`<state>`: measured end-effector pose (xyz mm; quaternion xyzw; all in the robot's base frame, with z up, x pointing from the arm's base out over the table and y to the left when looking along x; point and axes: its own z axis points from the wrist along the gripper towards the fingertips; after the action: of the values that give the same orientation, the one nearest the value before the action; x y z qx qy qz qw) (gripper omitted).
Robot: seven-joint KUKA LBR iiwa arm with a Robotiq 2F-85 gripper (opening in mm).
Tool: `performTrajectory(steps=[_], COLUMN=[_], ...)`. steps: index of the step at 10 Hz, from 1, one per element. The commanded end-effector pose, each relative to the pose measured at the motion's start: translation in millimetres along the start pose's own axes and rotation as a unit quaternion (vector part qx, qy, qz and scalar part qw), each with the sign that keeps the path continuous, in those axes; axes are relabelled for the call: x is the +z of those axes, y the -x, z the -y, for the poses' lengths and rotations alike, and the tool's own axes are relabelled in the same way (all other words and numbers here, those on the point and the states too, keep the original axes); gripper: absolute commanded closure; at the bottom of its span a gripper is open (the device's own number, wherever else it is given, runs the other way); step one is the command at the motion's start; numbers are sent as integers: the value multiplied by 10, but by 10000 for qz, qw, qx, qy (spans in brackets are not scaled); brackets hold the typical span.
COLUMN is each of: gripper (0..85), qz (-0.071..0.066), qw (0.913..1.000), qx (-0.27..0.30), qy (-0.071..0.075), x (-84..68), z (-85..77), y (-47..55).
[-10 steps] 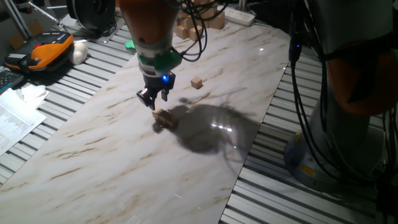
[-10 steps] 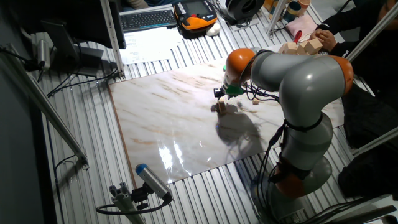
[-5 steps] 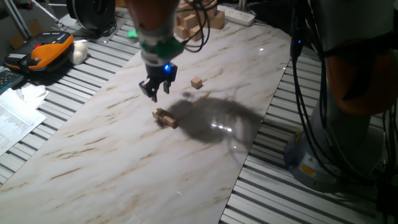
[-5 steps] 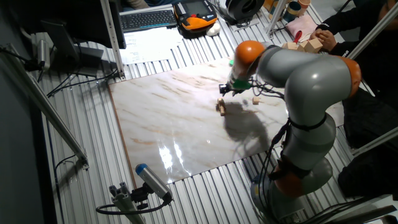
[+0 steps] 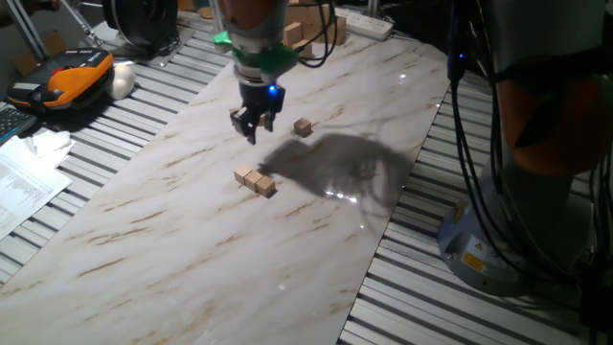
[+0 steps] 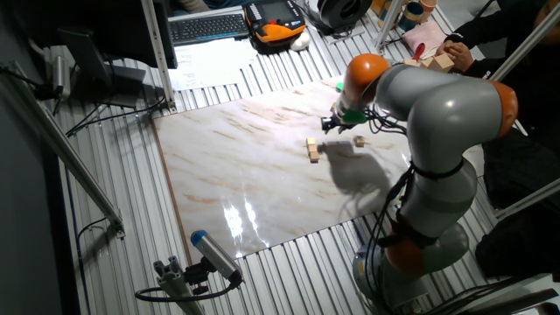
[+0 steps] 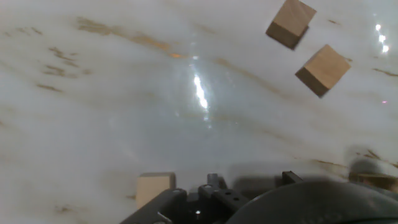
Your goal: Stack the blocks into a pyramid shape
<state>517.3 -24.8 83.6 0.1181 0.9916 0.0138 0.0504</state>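
Note:
Three small tan blocks (image 5: 256, 181) lie side by side, touching, near the middle of the marble table top (image 5: 172, 249). Another block (image 5: 304, 126) sits alone farther back. My gripper (image 5: 254, 131) hangs above the table between the row and the lone block, open and holding nothing. In the other fixed view the gripper (image 6: 331, 126) is up and right of the row (image 6: 313, 150), with the lone block (image 6: 359, 141) to its right. The hand view shows two blocks (image 7: 306, 46) at the top right and one block (image 7: 155, 187) at the bottom edge; the fingertips are hidden.
A pile of larger pale wooden blocks (image 5: 305, 34) sits at the far end of the table, with a person's hand (image 6: 459, 54) near it. An orange device (image 5: 77, 77) and papers lie off the left side. Cables hang by the right edge.
The gripper has risen from just above the row of blocks and moved back and right towards the lone block. The row stays on the table.

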Motion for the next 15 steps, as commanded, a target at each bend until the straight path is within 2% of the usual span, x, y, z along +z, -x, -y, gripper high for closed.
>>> performTrajectory(steps=[1, 3, 6, 7, 11, 15], gripper=[340, 340, 340, 340, 340, 340], qz=[-40, -85, -181, -166, -76, 1], qw=[10000, 9997, 9996, 9996, 9997, 9998], qx=[54, 185, 195, 171, 8, -108], qy=[0, -165, -133, -162, -211, -177], x=[24, 72, 60, 81, 136, 211], z=[101, 375, 694, 780, 943, 1119], y=[-8, -74, -131, -136, -191, -166])
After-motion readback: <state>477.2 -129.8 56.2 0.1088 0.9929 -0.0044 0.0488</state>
